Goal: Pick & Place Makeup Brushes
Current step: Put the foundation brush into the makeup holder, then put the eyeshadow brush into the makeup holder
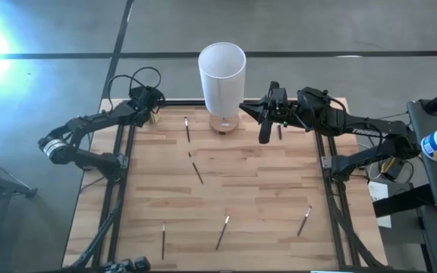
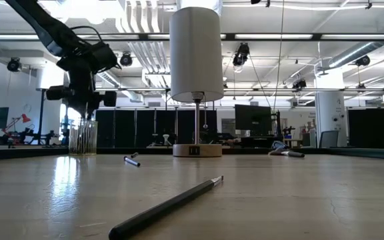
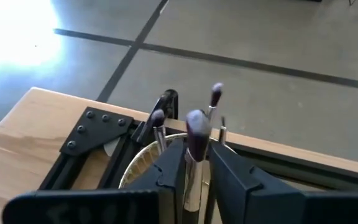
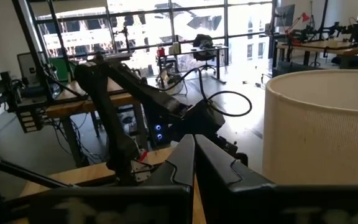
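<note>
Nearest, toward six o'clock, three makeup brushes (image 1: 222,232) lie loose on the worktop (image 1: 256,193), with two more toward the centre. Farther back, at two o'clock beside the white cylinder (image 1: 221,76), the right hand (image 1: 264,121) has its fingers pressed together. At ten o'clock the left hand (image 3: 194,168) grips a brush (image 3: 197,134) over the clear cup (image 3: 143,163) holding other brushes.

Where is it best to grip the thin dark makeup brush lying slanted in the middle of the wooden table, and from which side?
Probably at mid-handle, coming straight down from above and closing across the slant of the thin dark makeup brush. It lies flat on the wooden table, with bare wood on both sides.
</note>
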`<state>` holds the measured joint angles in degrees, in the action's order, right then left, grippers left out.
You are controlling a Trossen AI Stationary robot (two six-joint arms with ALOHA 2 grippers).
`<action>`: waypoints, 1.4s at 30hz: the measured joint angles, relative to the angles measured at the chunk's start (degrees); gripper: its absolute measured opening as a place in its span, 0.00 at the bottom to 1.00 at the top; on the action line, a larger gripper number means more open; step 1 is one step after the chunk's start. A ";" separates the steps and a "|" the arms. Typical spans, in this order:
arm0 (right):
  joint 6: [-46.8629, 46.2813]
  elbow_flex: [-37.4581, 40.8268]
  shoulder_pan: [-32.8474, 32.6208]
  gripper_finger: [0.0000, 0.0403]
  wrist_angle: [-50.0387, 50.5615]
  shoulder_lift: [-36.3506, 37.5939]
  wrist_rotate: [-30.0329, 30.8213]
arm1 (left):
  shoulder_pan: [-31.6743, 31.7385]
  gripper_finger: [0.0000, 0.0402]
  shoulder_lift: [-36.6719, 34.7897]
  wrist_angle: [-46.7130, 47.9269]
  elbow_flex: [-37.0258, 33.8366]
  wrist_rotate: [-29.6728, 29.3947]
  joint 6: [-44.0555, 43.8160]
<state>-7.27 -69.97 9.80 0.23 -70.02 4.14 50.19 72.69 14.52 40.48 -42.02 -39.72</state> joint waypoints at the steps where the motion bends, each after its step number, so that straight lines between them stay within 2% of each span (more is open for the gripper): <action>1: 0.00 0.00 0.00 0.02 0.02 0.00 0.00 | 0.00 0.17 -0.14 0.21 0.19 0.58 0.10; 7: -0.02 0.00 0.00 0.02 0.80 0.00 0.02 | -0.21 0.18 -3.00 5.52 3.23 3.92 1.15; 12: 0.71 0.00 0.00 0.02 6.39 0.09 0.30 | -2.70 0.14 -8.03 10.29 6.03 6.52 3.40; 17: 1.53 0.24 0.02 0.02 14.69 0.15 2.34 | -9.90 0.04 -13.14 14.26 7.14 6.99 2.90; 22: 1.85 4.70 0.10 0.02 14.62 0.86 2.35 | -20.44 0.01 -14.94 16.64 7.14 6.66 -1.16; 29: -2.64 16.18 2.10 0.02 7.43 5.74 1.81 | -33.95 0.00 -10.88 18.80 7.14 5.88 -13.72; 34: -3.26 21.13 3.36 0.02 6.90 11.03 1.62 | -40.34 0.00 -5.37 21.11 7.14 7.24 -23.49; 39: -3.28 23.95 3.93 0.02 6.89 15.71 1.62 | -41.55 0.00 0.88 21.09 7.12 11.59 -31.22; 42: -3.28 24.63 3.98 0.02 7.25 17.43 1.65 | -39.36 0.00 4.27 21.09 7.12 12.16 -31.92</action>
<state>-10.55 -45.35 13.78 7.48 -52.59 5.80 10.83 76.96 35.62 47.59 -29.86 -71.64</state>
